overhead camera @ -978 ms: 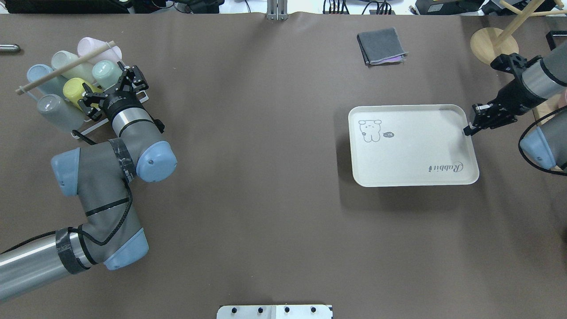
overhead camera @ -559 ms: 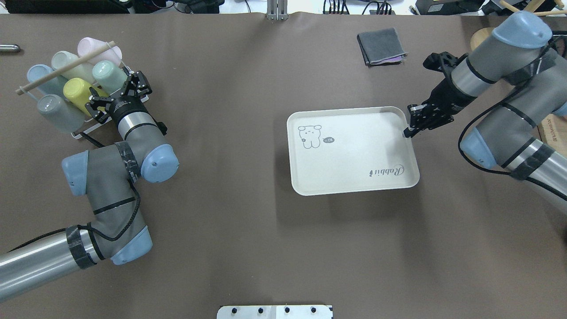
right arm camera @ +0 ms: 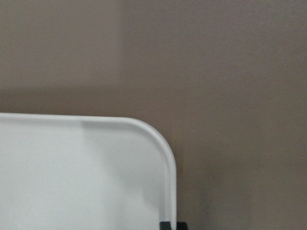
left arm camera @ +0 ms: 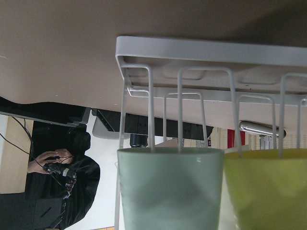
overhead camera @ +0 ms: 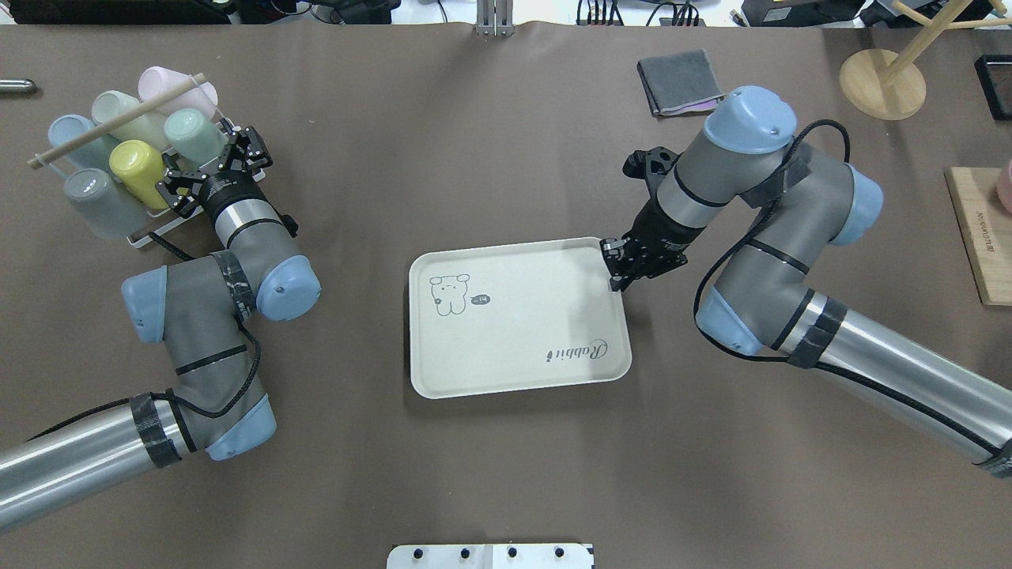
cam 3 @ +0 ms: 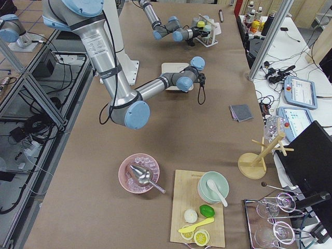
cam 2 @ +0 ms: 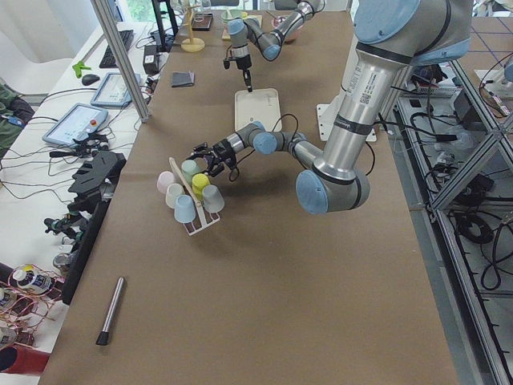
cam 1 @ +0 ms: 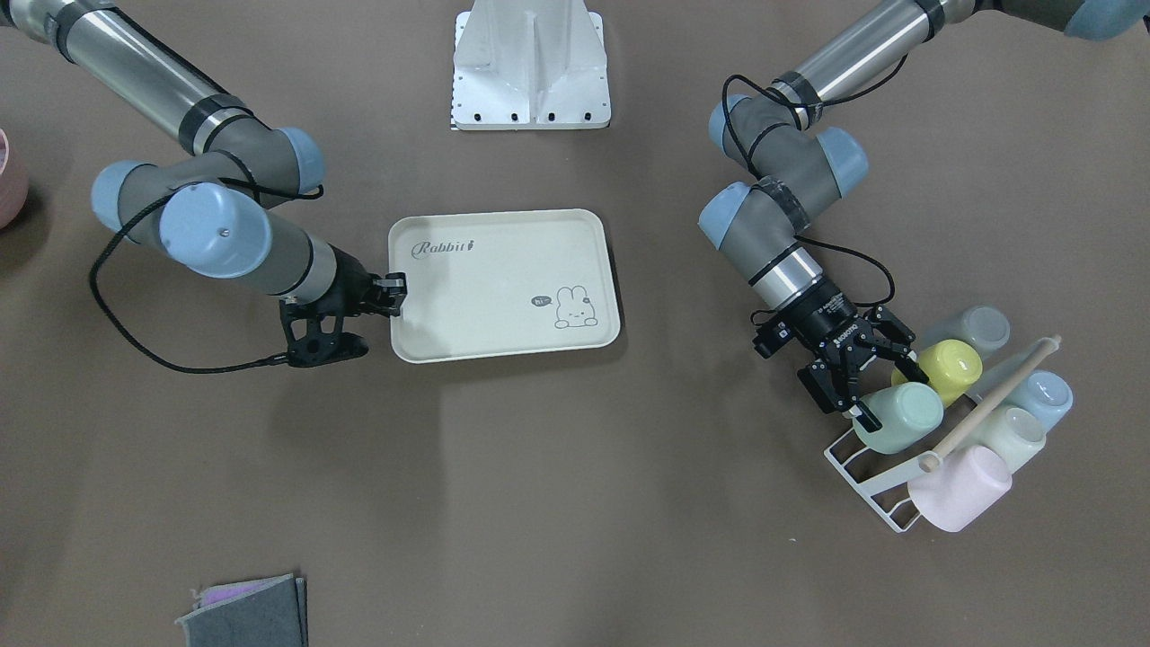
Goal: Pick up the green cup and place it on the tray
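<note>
The green cup (overhead camera: 194, 133) lies in a white wire rack (overhead camera: 155, 231) at the far left, beside a yellow-green cup (overhead camera: 138, 167). My left gripper (overhead camera: 212, 166) is open right at the rack, its fingers spread just short of the green cup (cam 1: 898, 418). The left wrist view shows the green cup (left arm camera: 170, 187) close ahead and the yellow-green cup (left arm camera: 266, 191) to its right. My right gripper (overhead camera: 615, 276) is shut on the corner rim of the cream tray (overhead camera: 514, 332), near the table's middle. The tray's corner (right arm camera: 81, 167) is at the lower left of the right wrist view.
The rack (cam 1: 853, 467) holds several pastel cups under a wooden stick (cam 1: 988, 404). A folded grey cloth (overhead camera: 680, 81), a wooden stand (overhead camera: 881, 83) and a wooden board (overhead camera: 980, 233) are at the far side and right. A metal mount plate (overhead camera: 490, 555) sits at the near edge.
My right arm has brought the tray, held by its corner, from the right side leftwards to the table's middle. My left gripper stays open at the rack, shifted slightly.
</note>
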Controlling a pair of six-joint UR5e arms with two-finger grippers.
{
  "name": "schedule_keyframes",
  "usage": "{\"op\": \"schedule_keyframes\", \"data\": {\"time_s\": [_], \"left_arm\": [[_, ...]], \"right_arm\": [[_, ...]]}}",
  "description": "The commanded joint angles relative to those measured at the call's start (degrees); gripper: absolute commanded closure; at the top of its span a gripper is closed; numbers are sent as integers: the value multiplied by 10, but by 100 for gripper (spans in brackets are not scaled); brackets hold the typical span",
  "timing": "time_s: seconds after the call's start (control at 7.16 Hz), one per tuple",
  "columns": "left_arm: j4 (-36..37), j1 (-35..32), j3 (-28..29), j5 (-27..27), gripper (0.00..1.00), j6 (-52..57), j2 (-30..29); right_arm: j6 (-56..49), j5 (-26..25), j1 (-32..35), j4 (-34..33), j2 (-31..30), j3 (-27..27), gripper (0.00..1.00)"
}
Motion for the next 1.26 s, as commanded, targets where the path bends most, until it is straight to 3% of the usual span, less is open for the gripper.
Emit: {"op": "schedule_keyframes", "data": {"time_s": [0.0,0.7,0.84,0.98,1.12], "left_arm": [[-28,-2,28,12,2,0,-1],[-28,-2,52,15,2,1,-13],[-28,-2,53,15,2,1,-13],[-28,-2,55,16,2,0,-13],[-28,-2,58,16,2,1,-14]], "right_arm": [[51,-37,-29,-3,43,-26,100],[74,-50,-45,-1,48,-33,100],[74,-46,-44,-1,41,-30,79],[73,-47,-40,-3,30,-18,1],[72,-49,-30,-8,-10,22,0]]}}
